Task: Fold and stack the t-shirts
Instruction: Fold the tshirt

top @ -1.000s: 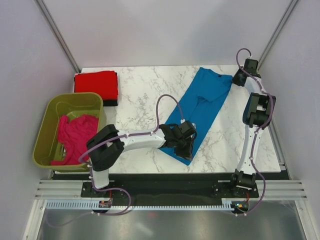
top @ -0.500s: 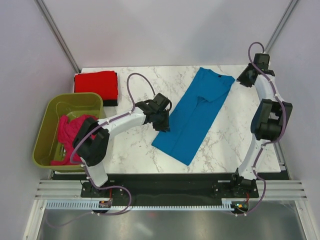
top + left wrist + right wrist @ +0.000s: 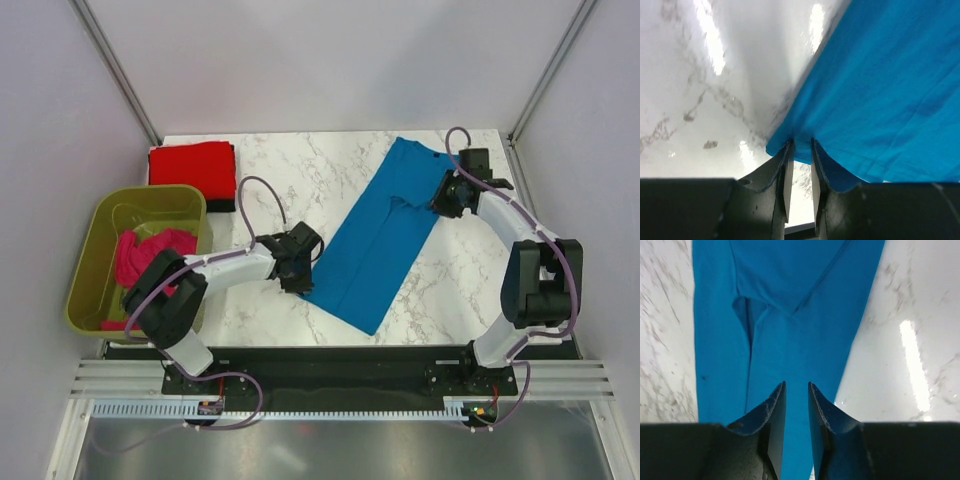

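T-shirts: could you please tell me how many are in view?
4: blue one spread on the table, red one folded at its far left corner, black one folded under the red one, pink one crumpled in the green tub. Others may be hidden.

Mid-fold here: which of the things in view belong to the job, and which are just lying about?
Job:
- blue t-shirt, spread out
- red t-shirt, folded
- black t-shirt, folded under the red one
- pink t-shirt, crumpled

Lying about:
- olive-green tub, holding the pink one
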You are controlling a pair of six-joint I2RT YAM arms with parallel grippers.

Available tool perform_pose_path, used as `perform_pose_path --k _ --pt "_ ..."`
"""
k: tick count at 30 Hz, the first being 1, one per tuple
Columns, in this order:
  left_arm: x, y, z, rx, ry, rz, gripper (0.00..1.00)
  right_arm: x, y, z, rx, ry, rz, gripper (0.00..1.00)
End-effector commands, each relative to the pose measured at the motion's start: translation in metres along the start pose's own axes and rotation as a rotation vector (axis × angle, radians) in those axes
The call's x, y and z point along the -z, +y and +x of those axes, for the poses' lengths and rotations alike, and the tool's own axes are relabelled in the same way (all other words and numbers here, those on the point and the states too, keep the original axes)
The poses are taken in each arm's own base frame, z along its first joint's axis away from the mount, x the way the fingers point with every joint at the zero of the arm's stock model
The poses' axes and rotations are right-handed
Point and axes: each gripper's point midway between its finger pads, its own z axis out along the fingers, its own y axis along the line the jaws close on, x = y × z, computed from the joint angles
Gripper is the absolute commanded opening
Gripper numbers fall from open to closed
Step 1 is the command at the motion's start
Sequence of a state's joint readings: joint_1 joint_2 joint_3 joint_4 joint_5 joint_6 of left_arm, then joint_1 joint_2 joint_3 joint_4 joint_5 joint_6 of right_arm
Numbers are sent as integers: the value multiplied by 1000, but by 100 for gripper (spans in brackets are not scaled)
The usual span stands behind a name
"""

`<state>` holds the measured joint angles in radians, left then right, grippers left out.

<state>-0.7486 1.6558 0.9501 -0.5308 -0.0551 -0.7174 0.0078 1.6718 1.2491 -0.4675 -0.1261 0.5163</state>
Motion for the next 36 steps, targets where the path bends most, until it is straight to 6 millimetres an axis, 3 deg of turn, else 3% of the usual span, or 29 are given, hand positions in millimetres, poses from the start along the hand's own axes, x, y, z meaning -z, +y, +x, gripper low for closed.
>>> perform_pose_path --k 1,5,9,12,16,20,28,30,33,34,36 --pt "-7 31 40 60 57 -70 28 -2 19 12 63 -25 -55 32" --pt "4 32 70 99 66 -38 28 -12 32 26 107 -11 -61 31" --pt "22 25 86 127 55 37 29 -26 34 23 120 -28 -45 31" --pt "44 11 79 148 12 127 30 -37 29 13 132 -60 5 30" --pt "74 -6 56 130 -82 215 33 -53 24 -9 142 -123 62 29" --pt "98 -21 30 61 -145 242 33 -88 22 -23 138 -139 106 25" --pt "99 -9 12 30 -166 161 34 -140 -2 -17 178 -71 174 22" --pt "91 -1 5 27 -159 130 34 -149 -3 -18 192 -55 161 21" --pt "77 11 -1 16 -118 88 34 -179 2 -13 253 2 114 20" --pt "74 12 -3 14 -109 83 34 -181 14 -28 260 -25 86 20" --pt "65 18 -8 4 -91 65 34 -198 18 -21 260 17 54 21"
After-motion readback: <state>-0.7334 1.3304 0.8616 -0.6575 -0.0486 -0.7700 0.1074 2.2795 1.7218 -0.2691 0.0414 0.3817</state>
